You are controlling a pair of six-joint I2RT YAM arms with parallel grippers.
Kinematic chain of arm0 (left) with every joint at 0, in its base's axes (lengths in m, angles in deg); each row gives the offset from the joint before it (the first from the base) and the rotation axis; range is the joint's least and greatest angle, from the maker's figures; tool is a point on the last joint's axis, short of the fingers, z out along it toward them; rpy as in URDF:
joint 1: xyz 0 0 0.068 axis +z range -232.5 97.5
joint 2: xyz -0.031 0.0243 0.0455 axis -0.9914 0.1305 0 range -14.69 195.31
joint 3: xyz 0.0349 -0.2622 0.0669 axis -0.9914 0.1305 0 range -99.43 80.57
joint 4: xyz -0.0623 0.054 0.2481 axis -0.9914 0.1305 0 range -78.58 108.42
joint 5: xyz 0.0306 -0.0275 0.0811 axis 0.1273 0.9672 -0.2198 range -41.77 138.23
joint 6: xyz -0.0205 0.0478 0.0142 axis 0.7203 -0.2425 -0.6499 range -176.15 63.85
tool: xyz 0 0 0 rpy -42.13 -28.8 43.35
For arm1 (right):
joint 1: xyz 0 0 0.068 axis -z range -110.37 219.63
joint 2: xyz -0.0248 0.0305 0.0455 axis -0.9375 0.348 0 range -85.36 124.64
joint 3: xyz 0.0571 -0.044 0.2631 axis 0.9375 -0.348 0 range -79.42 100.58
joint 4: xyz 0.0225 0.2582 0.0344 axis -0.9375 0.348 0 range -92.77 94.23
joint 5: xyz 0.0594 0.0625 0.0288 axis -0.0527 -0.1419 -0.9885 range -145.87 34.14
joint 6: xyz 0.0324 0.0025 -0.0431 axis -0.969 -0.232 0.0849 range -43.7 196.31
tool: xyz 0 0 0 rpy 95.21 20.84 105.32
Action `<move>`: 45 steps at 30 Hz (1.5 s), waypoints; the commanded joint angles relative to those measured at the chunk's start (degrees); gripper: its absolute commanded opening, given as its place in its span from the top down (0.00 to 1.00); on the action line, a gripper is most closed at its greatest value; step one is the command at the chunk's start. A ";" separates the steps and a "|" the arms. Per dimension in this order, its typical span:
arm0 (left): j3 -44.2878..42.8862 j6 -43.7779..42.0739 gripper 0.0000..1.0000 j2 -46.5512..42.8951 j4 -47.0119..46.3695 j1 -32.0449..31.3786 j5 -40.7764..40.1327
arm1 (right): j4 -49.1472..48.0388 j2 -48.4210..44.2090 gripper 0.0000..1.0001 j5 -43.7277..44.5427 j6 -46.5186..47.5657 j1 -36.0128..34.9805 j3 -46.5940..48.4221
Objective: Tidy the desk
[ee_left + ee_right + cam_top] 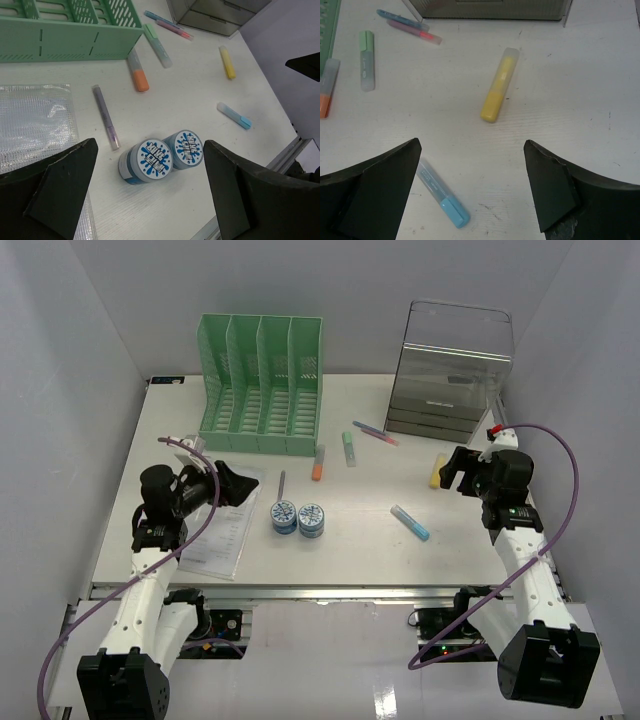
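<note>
Desk (360, 540): two tins (284, 515), four highlighters (317, 462), three pens (281, 483); left tool (235, 485), right tool (452, 470) open.

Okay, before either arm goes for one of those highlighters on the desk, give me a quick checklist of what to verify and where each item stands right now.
1. Left hand open and empty: ok.
2. Right hand open and empty: ok.
3. Yellow highlighter lying alone on the desk, nothing touching it: ok.
4. Drawer unit open to take pens: not ok, its drawers look shut.
5. Green file organizer slots free: ok, they look empty from above.
6. Purple pen apart from the two tins: cannot tell, its tip lies very close.
</note>
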 commanded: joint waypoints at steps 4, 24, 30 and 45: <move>2.27 5.66 0.02 0.55 -9.08 0.11 9.50 | -2.64 -1.84 0.10 -12.20 9.07 0.27 -0.09; -28.90 35.67 0.21 47.18 -31.49 -35.03 -19.91 | -1.70 8.29 0.08 -59.95 20.94 18.69 2.69; -47.65 39.06 0.23 64.37 -31.78 -39.41 -22.26 | -9.75 5.43 0.08 -60.75 14.25 21.43 -1.39; -72.94 48.75 0.24 89.62 -36.67 -43.77 -26.96 | -12.58 6.98 0.08 -63.25 11.56 23.37 -3.11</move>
